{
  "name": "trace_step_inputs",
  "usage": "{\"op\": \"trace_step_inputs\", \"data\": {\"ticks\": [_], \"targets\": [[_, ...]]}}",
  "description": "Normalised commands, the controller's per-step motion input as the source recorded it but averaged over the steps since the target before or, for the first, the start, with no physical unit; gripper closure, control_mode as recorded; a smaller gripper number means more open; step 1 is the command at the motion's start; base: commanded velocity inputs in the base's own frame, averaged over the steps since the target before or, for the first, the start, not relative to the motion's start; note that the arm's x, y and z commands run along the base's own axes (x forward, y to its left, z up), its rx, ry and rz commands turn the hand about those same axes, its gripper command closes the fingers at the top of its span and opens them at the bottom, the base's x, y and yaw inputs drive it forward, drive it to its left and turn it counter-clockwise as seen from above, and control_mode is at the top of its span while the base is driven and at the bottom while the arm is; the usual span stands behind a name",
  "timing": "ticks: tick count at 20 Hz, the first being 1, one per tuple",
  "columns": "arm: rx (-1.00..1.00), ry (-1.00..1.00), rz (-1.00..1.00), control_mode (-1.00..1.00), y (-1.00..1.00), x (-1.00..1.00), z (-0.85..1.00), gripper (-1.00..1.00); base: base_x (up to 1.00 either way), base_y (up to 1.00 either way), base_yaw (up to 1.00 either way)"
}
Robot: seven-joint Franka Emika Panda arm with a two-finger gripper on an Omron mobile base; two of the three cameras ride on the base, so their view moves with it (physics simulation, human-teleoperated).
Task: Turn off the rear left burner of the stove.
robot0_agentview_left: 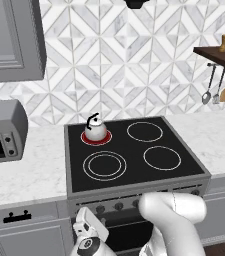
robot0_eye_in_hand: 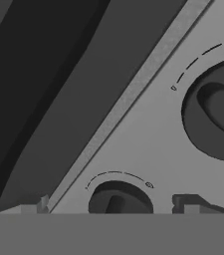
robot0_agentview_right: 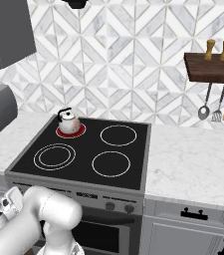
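The stove (robot0_agentview_left: 181, 145) has a flat black glass top. Its rear left burner (robot0_agentview_left: 105, 139) glows red under a small white kettle (robot0_agentview_left: 95, 130); the same burner (robot0_agentview_right: 78, 132) and kettle (robot0_agentview_right: 68, 121) show from the right. A row of small dark knobs (robot0_agentview_left: 119, 205) runs along the front panel. My gripper (robot0_agentview_left: 85, 223) hangs low in front of the panel's left end. In the hand view the gripper (robot0_eye_in_hand: 114, 209) is open, its fingertips (robot0_eye_in_hand: 192, 204) wide apart at the bottom. One knob (robot0_eye_in_hand: 117, 196) sits between them, very close. A second knob (robot0_eye_in_hand: 218, 112) lies up and to the right.
A grey toaster oven (robot0_agentview_left: 4, 132) stands on the marble counter left of the stove. Utensils (robot0_agentview_left: 219, 87) hang under a wooden shelf at the right. Drawers with black handles (robot0_agentview_left: 16, 217) flank the oven door. My white arm (robot0_agentview_left: 176, 220) fills the space before the oven.
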Motion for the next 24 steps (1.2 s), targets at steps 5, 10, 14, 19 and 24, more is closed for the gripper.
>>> {"op": "trace_step_inputs", "data": {"ticks": [5,10,14,19,24], "targets": [[0.0,0.0,0.05,-1.0,-0.01,0.03,0.0,-1.0,0.0,0.0,0.0],[0.0,0.0,0.01,-1.0,-0.05,0.0,0.0,-1.0,0.0,0.0,0.0],[0.0,0.0,0.0,-1.0,-0.04,0.0,0.03,-1.0,0.0,0.0,0.0],[0.0,0.0,0.0,-1.0,0.0,0.0,0.01,-1.0,0.0,0.0,0.0],[0.01,0.01,0.0,-1.0,-0.02,0.05,0.08,-1.0,0.0,0.0,0.0]]}}
